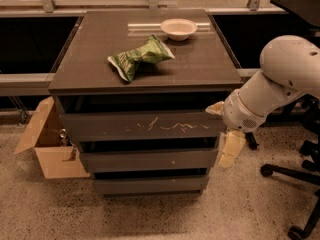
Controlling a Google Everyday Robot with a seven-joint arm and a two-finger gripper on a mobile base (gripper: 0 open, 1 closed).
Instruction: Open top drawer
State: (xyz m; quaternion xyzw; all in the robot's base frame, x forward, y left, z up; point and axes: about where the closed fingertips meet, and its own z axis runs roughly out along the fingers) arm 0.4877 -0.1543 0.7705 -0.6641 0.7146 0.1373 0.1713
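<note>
The top drawer is the wide dark grey front with white scratch marks, just under the cabinet's brown top. It sits in line with the two shorter grey fronts below it. My gripper, pale yellow at the end of the white arm, is at the drawer's right end, beside the cabinet's right front corner and against the drawer's edge.
A green chip bag and a white bowl lie on the cabinet top. An open cardboard box stands on the floor at the left. A black office chair base is on the floor at the right.
</note>
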